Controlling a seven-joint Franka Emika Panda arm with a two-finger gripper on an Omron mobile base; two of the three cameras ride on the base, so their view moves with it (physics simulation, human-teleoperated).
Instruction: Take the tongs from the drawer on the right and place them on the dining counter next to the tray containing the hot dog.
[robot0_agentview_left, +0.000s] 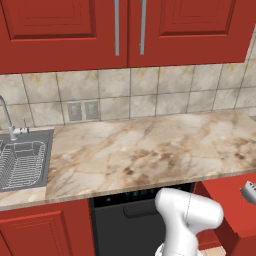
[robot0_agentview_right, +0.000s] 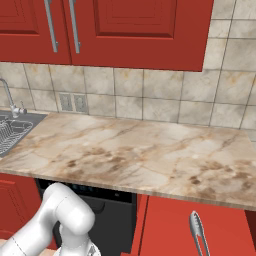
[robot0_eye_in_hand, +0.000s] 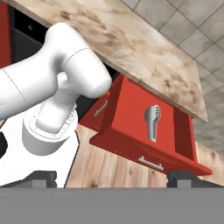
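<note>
Red wooden drawer (robot0_eye_in_hand: 144, 131), pulled out from under the right end of the counter (robot0_agentview_left: 145, 150); silver bar handle on its front edge, seen in the hand view. Contents: one pair of silver-grey tongs (robot0_eye_in_hand: 152, 122), lying flat on the drawer floor near its middle, apart from every wall.

Surroundings: beige-brown veined marble counter with tiled wall behind; red upper cabinet doors (robot0_agentview_left: 65, 27) with long silver handles; double wall socket (robot0_agentview_left: 83, 110) above the counter's back edge, left of centre; steel sink (robot0_agentview_left: 22, 160) with wire rack and faucet (robot0_agentview_left: 10, 122) at the counter's left end; black dishwasher front (robot0_agentview_left: 130, 225) under the counter, left of the drawer. The white arm (robot0_eye_in_hand: 57, 83) crosses the left of the hand view, in front of the dishwasher.

Jaws: spread fully wide, empty, touching nothing; the two dark tips sit at the bottom corners of the hand view, the gripper (robot0_eye_in_hand: 111, 178) facing the drawer front, well short of the tongs.

View differences: hand view gives the drawer whole, plus wooden floor (robot0_eye_in_hand: 109, 166). Right base view gives the tongs (robot0_agentview_right: 199, 234) lengthwise from above. Left base view catches one end of them at the right edge (robot0_agentview_left: 249, 192).
</note>
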